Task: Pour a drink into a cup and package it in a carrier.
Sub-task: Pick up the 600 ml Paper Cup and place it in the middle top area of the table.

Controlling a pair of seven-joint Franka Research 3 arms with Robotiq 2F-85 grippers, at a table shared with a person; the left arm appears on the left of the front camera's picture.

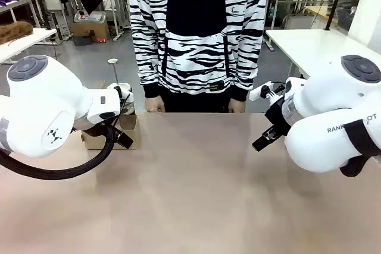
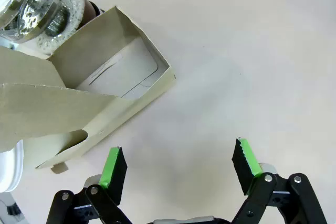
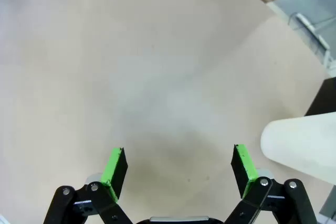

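Your left end effector (image 2: 178, 163) is wide open, holding nothing, hovering over bare surface (image 2: 252, 51) just beside the cardboard carrier (image 2: 100, 56), upper left of frame, w/ the glass jug (image 2: 37, 9) at the carrier's far end. Your right end effector (image 3: 178, 163): also spread wide, empty, above the surface.

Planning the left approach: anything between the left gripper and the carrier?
Nothing visible. In the left wrist view the open left gripper sits over bare table, the carrier right ahead of it. The glass jug stands beyond the carrier, not in the gap.
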